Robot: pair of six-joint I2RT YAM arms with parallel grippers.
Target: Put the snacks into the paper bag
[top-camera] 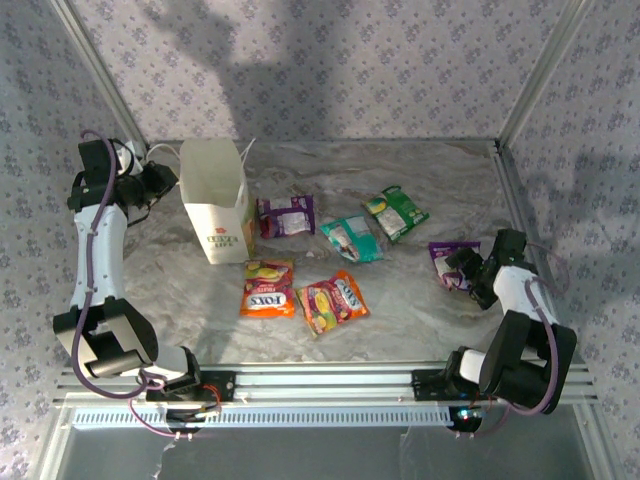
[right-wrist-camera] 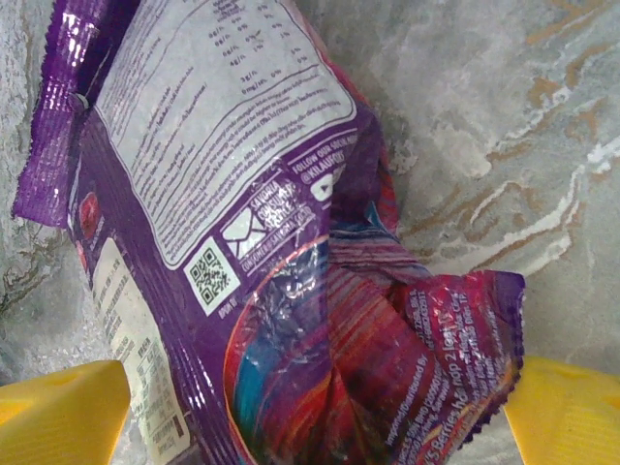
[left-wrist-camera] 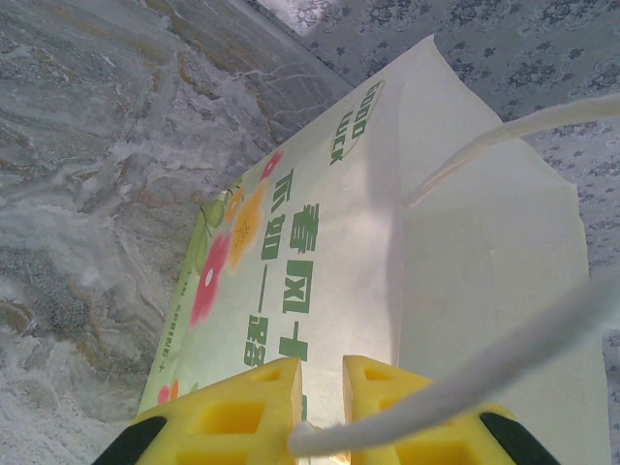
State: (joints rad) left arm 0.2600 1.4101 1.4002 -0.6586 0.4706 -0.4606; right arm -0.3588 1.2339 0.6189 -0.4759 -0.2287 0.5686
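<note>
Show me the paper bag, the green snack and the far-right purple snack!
paper bag (top-camera: 225, 225): top view, its near wall
green snack (top-camera: 396, 212): top view, packet's middle
purple snack (right-wrist-camera: 271, 242): right wrist view, printed back

Counter: grey marbled surface.
Rear left: paper bag, upright.
Middle row: purple packet just beside bag; teal packet; green packet.
Front: left FOX'S packet, right FOX'S packet.
Right: second purple packet.
</note>
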